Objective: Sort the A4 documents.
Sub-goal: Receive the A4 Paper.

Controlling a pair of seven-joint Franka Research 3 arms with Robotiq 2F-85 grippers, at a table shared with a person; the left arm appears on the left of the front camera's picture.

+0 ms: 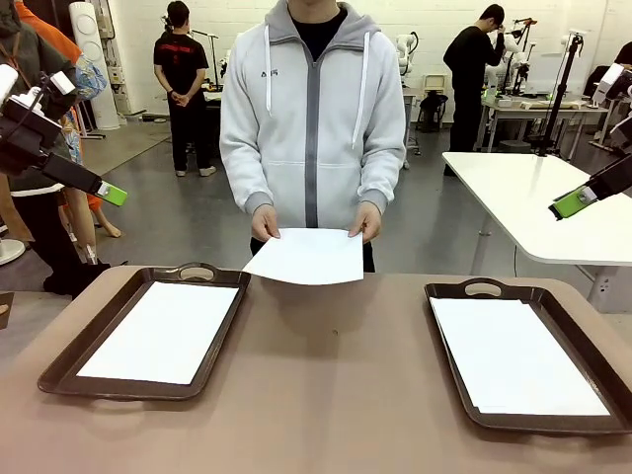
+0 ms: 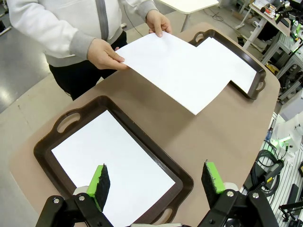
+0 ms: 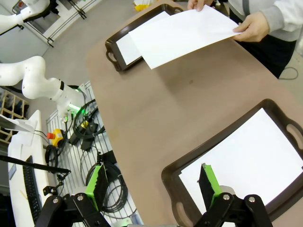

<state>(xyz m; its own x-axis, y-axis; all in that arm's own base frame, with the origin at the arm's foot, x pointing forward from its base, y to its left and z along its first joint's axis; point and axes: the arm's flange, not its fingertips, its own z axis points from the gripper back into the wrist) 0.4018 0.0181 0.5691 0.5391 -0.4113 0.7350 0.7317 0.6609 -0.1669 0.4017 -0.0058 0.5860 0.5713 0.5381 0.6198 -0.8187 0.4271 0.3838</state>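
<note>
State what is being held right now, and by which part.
Both grippers, left and right, are open and empty. The person's hands hold a paper sheet by its far edge, near the corners.

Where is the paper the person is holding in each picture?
Front view: the held sheet floats at the middle, above the table's far edge.
Left wrist view: it spreads across the upper middle.
Right wrist view: it sits at the top centre.
Shared landmark: the person's hands pinch its far edge in every view.
</note>
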